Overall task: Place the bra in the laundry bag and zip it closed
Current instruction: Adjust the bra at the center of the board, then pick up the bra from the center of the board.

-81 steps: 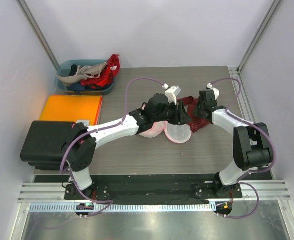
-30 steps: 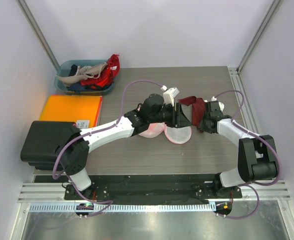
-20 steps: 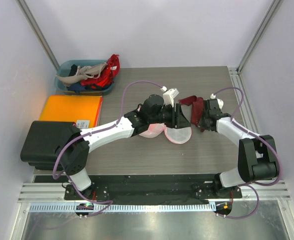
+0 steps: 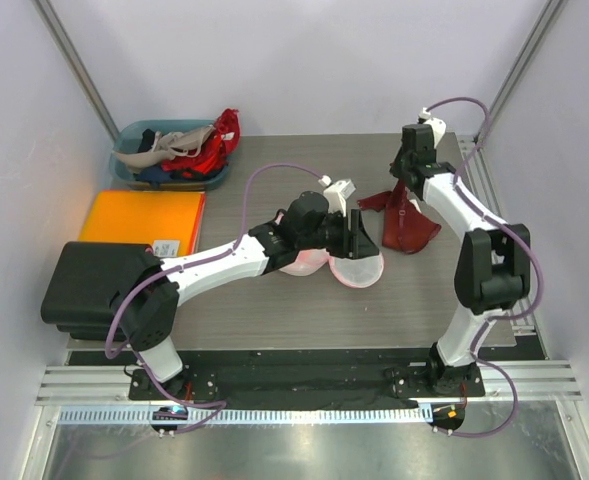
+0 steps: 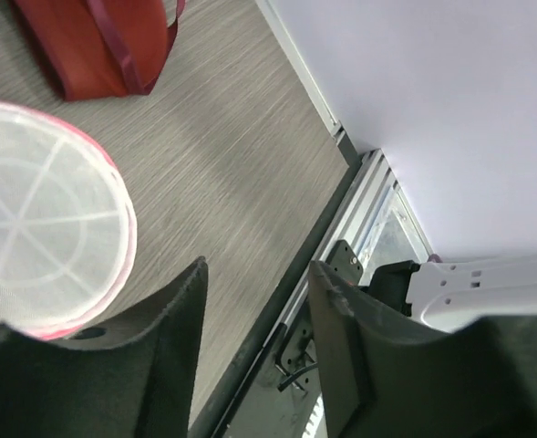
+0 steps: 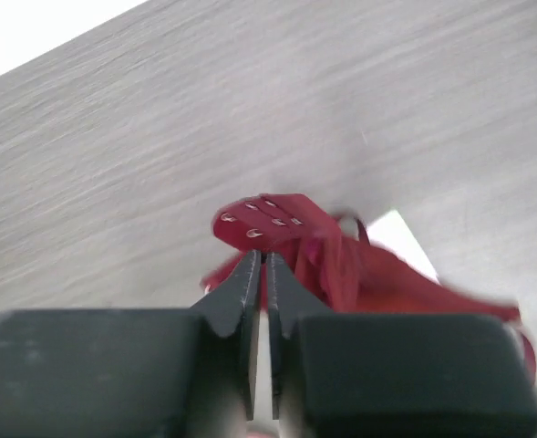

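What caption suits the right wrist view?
The right jaws pinch the red bra by its hook end over the table.

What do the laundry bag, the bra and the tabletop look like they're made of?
Laundry bag: white see-through mesh, likely synthetic, with pink edging; the weave and ribs show. Bra: dark red soft fabric, matte, folding limply. Table: grey wood-grain surface, probably laminate, judging by fine streaks.
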{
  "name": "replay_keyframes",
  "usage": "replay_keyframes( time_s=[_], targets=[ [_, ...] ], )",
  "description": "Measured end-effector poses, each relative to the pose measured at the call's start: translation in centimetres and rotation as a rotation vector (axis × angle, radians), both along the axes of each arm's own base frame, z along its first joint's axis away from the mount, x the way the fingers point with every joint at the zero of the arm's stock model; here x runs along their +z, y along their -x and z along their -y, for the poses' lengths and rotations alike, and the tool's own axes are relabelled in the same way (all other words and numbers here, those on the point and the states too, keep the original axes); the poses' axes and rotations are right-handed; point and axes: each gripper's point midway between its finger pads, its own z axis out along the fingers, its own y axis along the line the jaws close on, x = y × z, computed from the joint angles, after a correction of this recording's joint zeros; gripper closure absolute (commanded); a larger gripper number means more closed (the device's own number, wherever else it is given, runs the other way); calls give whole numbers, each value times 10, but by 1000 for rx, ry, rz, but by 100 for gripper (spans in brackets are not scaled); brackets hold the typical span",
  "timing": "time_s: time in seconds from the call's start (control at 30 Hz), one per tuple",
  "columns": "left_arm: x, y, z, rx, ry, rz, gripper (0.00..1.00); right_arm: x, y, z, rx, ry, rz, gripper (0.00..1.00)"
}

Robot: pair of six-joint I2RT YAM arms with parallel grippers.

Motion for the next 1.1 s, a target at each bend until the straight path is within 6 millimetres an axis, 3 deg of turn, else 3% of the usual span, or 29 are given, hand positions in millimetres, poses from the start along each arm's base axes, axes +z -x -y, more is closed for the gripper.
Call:
replay_keyframes(
  time_s=[0.07, 0.1, 0.13, 0.27, 0.37, 0.5, 0.63, 0.73, 0.8, 1.0, 1.1],
  targets=[
    [-2, -1, -1, 12, -10, -6, 45, -7, -19, 0, -3, 12, 9, 52],
    [-4, -1, -2, 14, -14, -10, 44, -13, -24, 2, -3, 27, -2, 34],
    [-5, -1, -2, 16, -19, -14, 42, -20, -27, 3, -4, 37, -15, 27],
    [-11, -1, -4, 21, -42, -18, 42, -37, -20, 14, -18, 83, -80, 17],
    [-15, -7, 3, 17, -60, -20, 46, -37, -10, 21, -43, 93, -109, 7],
    [-17, -20, 22, 10, -53, -22, 48, -39, 39, 35, -67, 5, -141, 3],
    [-28, -21, 32, -6, -42, -56, 48, -43, 92, 68, -139, -126, -121, 0],
    [-32, -18, 35, -21, -35, -81, 48, -64, 129, 84, -199, -202, -94, 0],
    [-31, -17, 36, -26, -25, -90, 48, -85, 147, 74, -195, -285, -84, 0],
    [-32, -16, 36, -31, -20, -89, 47, -126, 166, 55, -197, -479, -26, 0],
    [-31, -20, 41, -29, -25, -83, 52, -127, 160, 51, -186, -550, 39, 0]
  ],
)
